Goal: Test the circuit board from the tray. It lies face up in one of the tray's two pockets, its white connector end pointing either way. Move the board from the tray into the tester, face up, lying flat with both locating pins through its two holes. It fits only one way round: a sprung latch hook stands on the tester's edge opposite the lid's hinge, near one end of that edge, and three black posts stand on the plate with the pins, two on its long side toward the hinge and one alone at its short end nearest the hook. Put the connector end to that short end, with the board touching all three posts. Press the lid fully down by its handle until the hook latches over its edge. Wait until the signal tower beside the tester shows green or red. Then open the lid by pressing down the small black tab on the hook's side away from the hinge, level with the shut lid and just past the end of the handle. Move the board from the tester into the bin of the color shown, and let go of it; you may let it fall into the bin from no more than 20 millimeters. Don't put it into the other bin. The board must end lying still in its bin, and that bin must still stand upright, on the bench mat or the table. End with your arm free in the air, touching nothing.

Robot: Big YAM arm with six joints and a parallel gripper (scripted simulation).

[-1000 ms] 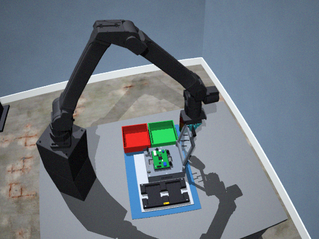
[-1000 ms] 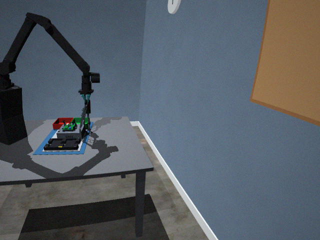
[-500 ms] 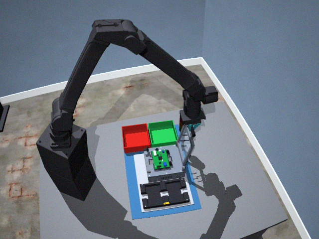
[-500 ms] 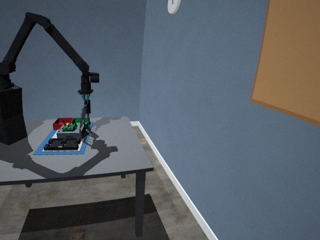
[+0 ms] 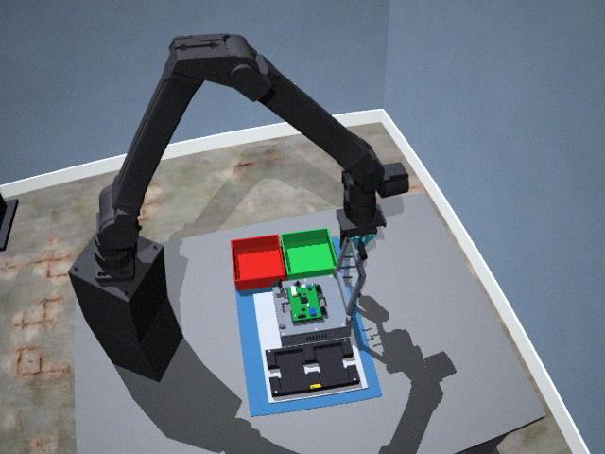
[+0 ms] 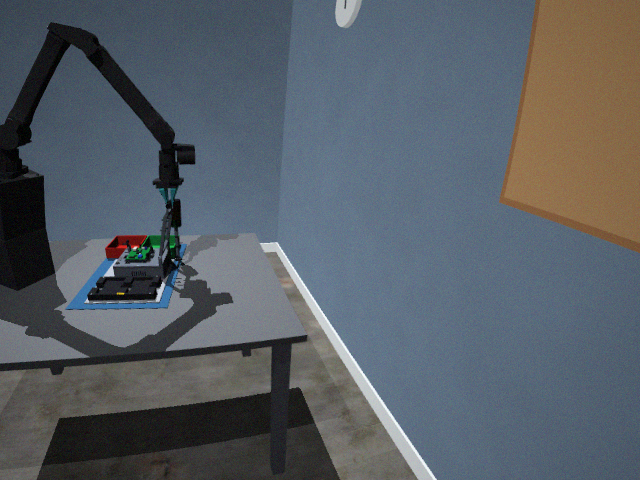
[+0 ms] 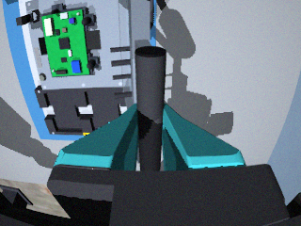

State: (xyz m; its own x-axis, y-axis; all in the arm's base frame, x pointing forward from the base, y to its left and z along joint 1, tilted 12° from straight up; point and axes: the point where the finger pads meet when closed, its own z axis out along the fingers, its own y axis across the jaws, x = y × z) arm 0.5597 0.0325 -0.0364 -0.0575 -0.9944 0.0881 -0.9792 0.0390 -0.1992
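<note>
The green circuit board (image 5: 306, 302) lies face up on the grey tester's plate (image 5: 312, 312), its white connector end toward the bins; it also shows in the wrist view (image 7: 64, 41). The tester's lid (image 5: 351, 278) stands open, nearly upright, at the tester's right side. My gripper (image 5: 361, 241) is above the lid's top edge, pointing down, and is shut on the lid's black handle (image 7: 150, 107). In the exterior view the gripper (image 6: 168, 195) holds the handle (image 6: 176, 212) high above the tester. The black tray (image 5: 312, 367) in front of the tester has both pockets empty.
A red bin (image 5: 257, 261) and a green bin (image 5: 307, 252) stand side by side behind the tester, the green one right beside the lid. All of this sits on a blue mat (image 5: 253, 381). The arm's base (image 5: 119, 303) is at the left.
</note>
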